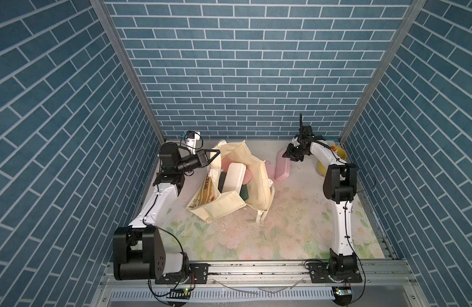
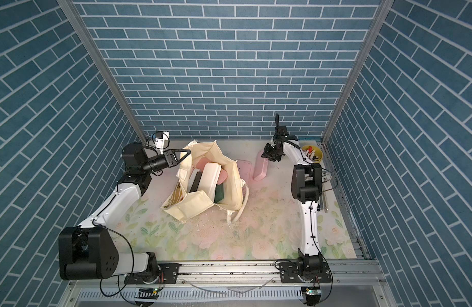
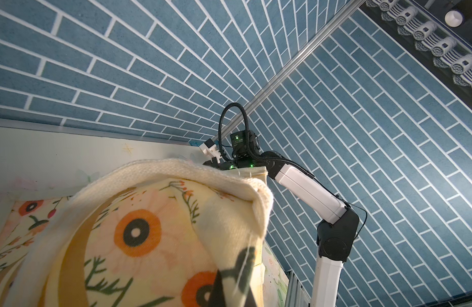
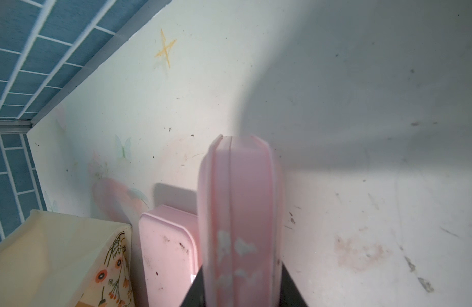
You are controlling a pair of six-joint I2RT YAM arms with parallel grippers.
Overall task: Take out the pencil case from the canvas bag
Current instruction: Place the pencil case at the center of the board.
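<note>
Two arms reach over the floral tabletop (image 1: 296,212). The left claw (image 1: 217,154) is closed tight on the upper rim of the canvas bag (image 1: 256,175), at the bag's far left corner; the left wrist view shows the cream cloth and its orange flower print (image 3: 150,226) bunched right up against the black fingers (image 3: 220,289). The bag stands open in the middle of the tabletop in both top views, its mouth gaping upward and its lettered front panel folded down toward the near side. Several things are packed inside it: a white case (image 1: 233,176), a pink one behind it (image 1: 225,164) and a dark green one (image 1: 245,192).

The right claw (image 1: 292,155) grips a pink pencil case (image 1: 282,168) by its upper end, the jaws narrow around its thin sides. This pencil case is outside the bag, to the right of it, hanging tilted with its lower end close to the tabletop; whether it touches I cannot tell. The right wrist view shows it (image 4: 240,199) running out from between the fingers, slightly blurred.

A second pink case (image 1: 269,166) lies flat between the bag and the held one, just beside the bag's right wall. A yellow pen pot (image 2: 312,154) stands in the far right corner, partly hidden behind the right arm.
</note>
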